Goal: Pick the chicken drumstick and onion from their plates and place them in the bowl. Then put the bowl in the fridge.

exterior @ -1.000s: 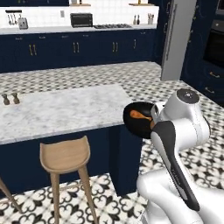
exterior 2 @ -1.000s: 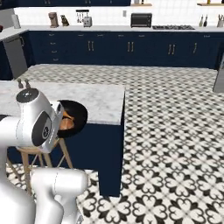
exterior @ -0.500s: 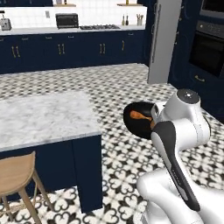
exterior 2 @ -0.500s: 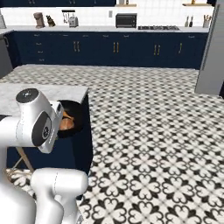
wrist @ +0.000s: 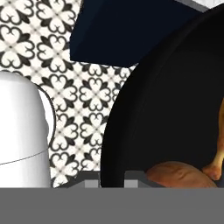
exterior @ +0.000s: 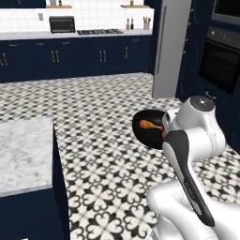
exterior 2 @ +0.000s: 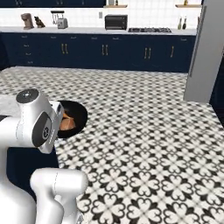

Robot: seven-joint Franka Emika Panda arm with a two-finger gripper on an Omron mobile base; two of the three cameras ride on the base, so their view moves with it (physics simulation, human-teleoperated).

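Round shallow black bowl (exterior: 149, 127) is off the counter and up in the air over the patterned floor, carried at the wrist end of our white arm. In the left base view it sits at about 3 o'clock of centre, partly hidden by the arm's upper joint. The thin orange-brown chicken drumstick (exterior: 151, 124) lies inside it, so loading looks done and we judge this as the transit leg to the tall grey metallic fridge (exterior: 169, 47), which stands at 1 o'clock, door face shut as far as we can tell. White marble island top (exterior: 23, 154) is at 8 o'clock, well apart from the bowl.

Right base view: bowl (exterior 2: 75, 116) at 9 o'clock, half behind the arm's joint, orange-brown food visible inside it; we can't separate onion from drumstick here. Fridge side (exterior 2: 204, 52) at 2 o'clock. Bowl is kept low and close to the body, likely to stay stable while the base drives.

Hand view: bowl's interior (wrist: 166, 118) takes up the right half, rim running from 1 to 6 o'clock. Round orange-brown onion (wrist: 179, 175) at 5 o'clock, drumstick's bone end (wrist: 217, 153) at 4 o'clock, just beside it, both resting low in the bowl. We cannot tell the finger spacing; the bowl hanging with the hand suggests a hold on its rim.
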